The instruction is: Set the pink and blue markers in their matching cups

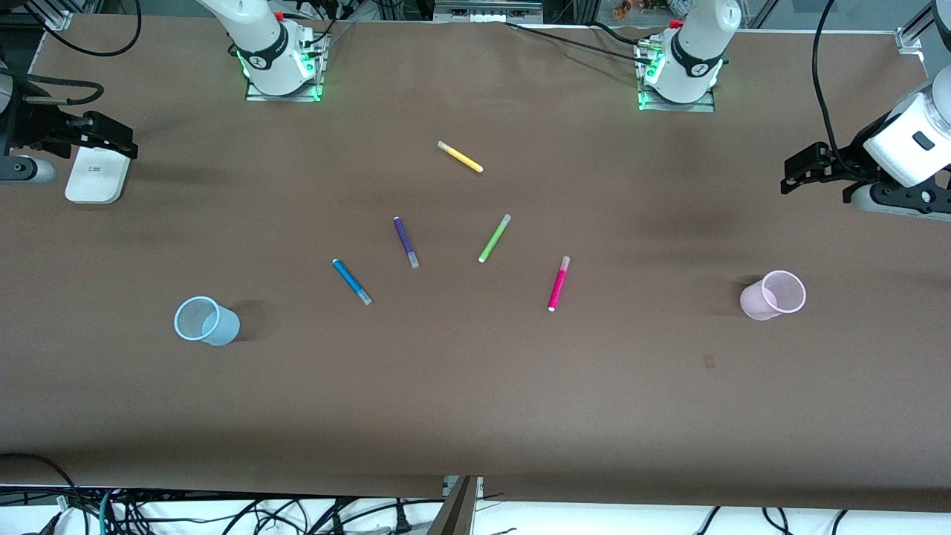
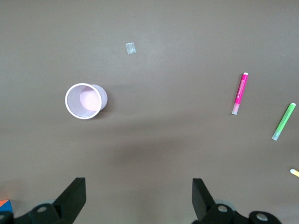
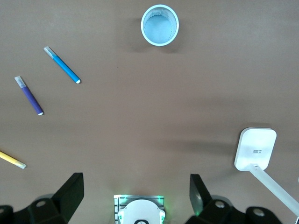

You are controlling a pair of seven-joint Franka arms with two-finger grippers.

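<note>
Pink marker [image 1: 558, 284] lay mid-tabletop; left hand [image 2: 138, 198], fingers apart, should pinch its middle. Right hand [image 3: 135, 196] waited, fingers apart.

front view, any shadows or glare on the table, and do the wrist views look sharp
Front view: even light, no glare on the table; the blue cup and pink cup cast short soft shadows, and faint dark patches lie beneath both raised arms. Left wrist view: sharp, a broad blurry shadow below the pink cup, open left gripper in frame. Right wrist view: sharp, open right gripper over its base.
</note>
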